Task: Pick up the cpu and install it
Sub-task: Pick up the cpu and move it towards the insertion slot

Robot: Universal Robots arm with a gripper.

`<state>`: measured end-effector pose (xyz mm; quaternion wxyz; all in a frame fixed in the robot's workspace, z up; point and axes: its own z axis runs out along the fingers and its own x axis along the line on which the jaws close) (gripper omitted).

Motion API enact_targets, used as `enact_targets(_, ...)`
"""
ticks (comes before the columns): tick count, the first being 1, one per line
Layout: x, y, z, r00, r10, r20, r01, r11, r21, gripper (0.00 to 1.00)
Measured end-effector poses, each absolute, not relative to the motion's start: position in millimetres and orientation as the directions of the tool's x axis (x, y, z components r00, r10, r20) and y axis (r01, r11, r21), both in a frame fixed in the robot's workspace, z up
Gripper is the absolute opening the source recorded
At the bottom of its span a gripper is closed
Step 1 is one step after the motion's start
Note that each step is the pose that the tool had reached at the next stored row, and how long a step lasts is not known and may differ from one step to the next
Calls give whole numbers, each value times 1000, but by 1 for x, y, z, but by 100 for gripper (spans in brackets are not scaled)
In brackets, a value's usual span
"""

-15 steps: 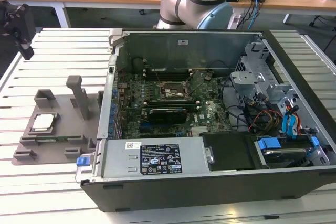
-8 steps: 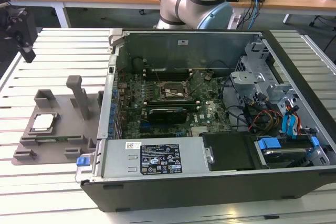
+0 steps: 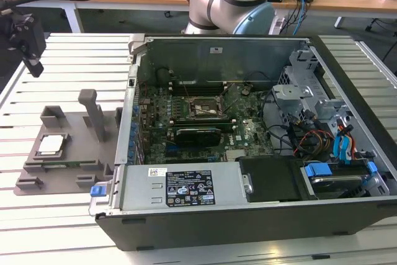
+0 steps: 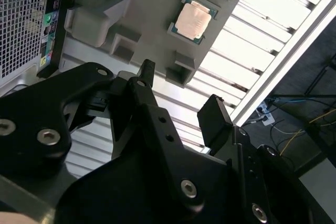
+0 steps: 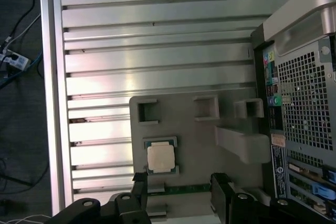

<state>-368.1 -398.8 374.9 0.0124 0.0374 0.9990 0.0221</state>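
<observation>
The cpu [image 3: 51, 145] is a small square chip with a shiny metal top. It lies flat in a recess of the grey plastic tray [image 3: 77, 138] at the exterior view's left, beside the open computer case [image 3: 248, 215]. My gripper [image 3: 32, 60] hangs high above the table, beyond the tray, well clear of the chip. In both wrist views the black fingers [image 4: 214, 116] stand apart with nothing between them: the gripper [image 5: 179, 184] is open, and the cpu [image 5: 160, 158] [image 4: 193, 20] lies far below it. The motherboard socket [image 3: 201, 110] sits in the middle of the case.
The tray carries upright posts [image 3: 93, 113] and blocks [image 5: 206, 107] around the chip. The case's tall side wall [image 3: 130, 116] rises right next to the tray. Cables and drive cages [image 3: 316, 122] crowd the case's right half. The slatted metal table [image 5: 157, 56] ends at a rail [image 5: 47, 77].
</observation>
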Motion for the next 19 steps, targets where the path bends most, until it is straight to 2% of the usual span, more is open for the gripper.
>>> enact_targets(19, -368, -399, 358, -997, 75, -23, 74, 996, 45, 60)
